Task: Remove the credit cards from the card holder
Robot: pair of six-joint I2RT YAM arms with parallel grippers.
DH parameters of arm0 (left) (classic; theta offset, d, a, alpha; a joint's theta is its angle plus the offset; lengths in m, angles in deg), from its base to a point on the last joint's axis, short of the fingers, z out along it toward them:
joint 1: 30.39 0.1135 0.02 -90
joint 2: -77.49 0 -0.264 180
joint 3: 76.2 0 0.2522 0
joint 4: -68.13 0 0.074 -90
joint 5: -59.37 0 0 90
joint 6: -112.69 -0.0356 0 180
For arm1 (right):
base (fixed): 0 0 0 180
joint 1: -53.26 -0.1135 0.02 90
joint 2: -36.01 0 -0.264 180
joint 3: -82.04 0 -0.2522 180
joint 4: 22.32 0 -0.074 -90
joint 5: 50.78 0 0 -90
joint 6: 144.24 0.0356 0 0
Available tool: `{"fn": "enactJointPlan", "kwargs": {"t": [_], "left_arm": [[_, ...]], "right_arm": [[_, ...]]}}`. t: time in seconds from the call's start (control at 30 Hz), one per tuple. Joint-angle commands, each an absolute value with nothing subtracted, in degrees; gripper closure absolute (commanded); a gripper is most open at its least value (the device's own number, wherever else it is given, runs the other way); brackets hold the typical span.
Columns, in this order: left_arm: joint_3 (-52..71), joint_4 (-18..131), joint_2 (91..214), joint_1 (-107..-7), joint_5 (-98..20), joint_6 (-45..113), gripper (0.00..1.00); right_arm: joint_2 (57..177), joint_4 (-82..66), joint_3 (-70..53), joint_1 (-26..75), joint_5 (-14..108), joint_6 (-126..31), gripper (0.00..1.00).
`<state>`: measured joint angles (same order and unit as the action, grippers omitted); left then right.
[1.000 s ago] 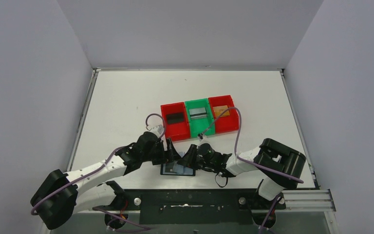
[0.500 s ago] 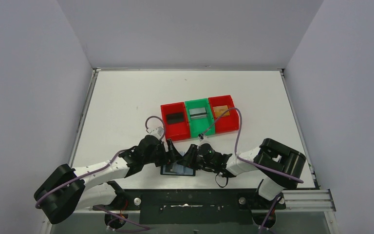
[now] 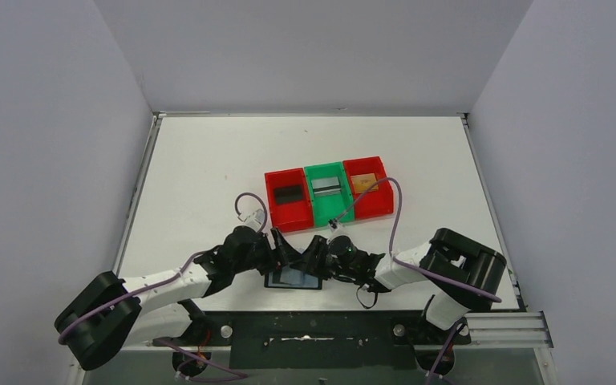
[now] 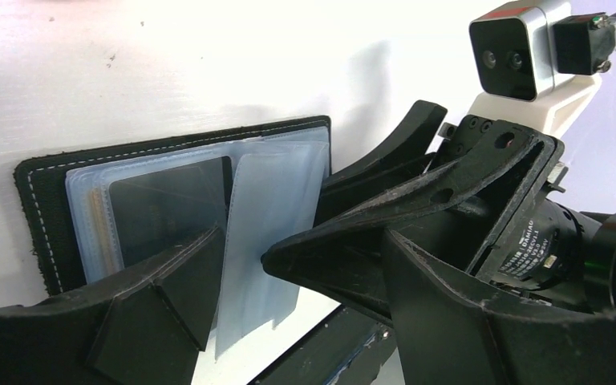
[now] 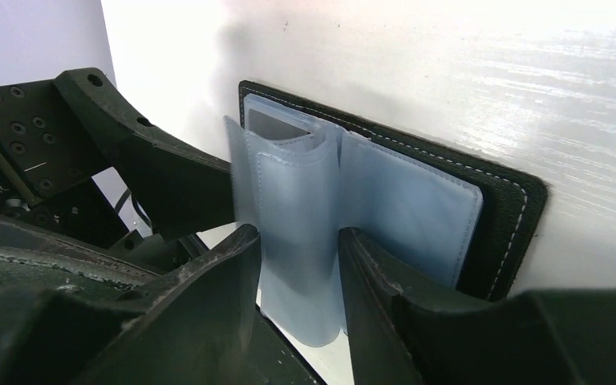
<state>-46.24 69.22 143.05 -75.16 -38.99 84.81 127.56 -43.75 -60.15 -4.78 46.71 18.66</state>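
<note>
The card holder [image 3: 293, 279] lies open near the table's front edge, black with white stitching [image 4: 40, 208] and bluish clear sleeves [image 5: 405, 208]. A dark rectangle [image 4: 168, 204] shows through one sleeve; I cannot tell whether it is a card. My left gripper [image 4: 305, 241] [image 3: 281, 255] is open, one fingertip [image 4: 196, 257] over that sleeve. My right gripper [image 5: 297, 241] [image 3: 309, 258] is open, with a looped bundle of sleeve leaves [image 5: 297, 184] standing loosely between its fingers. Three credit cards lie in the bins: black [image 3: 288, 194], silver-grey [image 3: 326, 186], gold [image 3: 362, 184].
A row of three bins, red [image 3: 297, 216], green [image 3: 341, 210] and red [image 3: 378, 204], stands behind the grippers at mid-table. The two grippers face each other closely over the holder, fingers nearly interleaved. The black front rail [image 3: 313, 325] runs just below the holder.
The left forearm has shifted only slightly, while its gripper stays at the holder. The right arm has barely moved. The holder has not moved.
</note>
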Motion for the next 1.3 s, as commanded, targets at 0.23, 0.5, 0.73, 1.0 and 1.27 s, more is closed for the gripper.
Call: {"fn": "enactJointPlan", "kwargs": {"t": [0.23, 0.5, 0.73, 1.0, 1.27], "left_arm": [[-45.01, 70.27, 139.73, -75.39, -42.14, 84.25, 0.33], [-43.45, 76.59, 146.15, -75.86, -46.37, 84.42, 0.34], [-39.09, 78.24, 156.17, -77.93, -47.91, 83.61, 0.34], [-33.09, 66.59, 157.97, -81.55, -40.28, 80.62, 0.34], [-31.14, 49.93, 140.27, -80.54, -26.31, 77.17, 0.31]], "right_arm": [[117.74, -45.03, -61.05, -4.62, 45.30, 14.64, 0.47], [108.06, -36.61, -64.72, -5.80, 37.78, 16.12, 0.42], [92.80, -16.46, -66.17, -8.86, 21.83, 20.30, 0.42], [84.38, -9.44, -66.55, -9.81, 16.46, 21.32, 0.42], [88.72, -11.64, -62.67, -10.11, 18.83, 18.94, 0.42]]}}
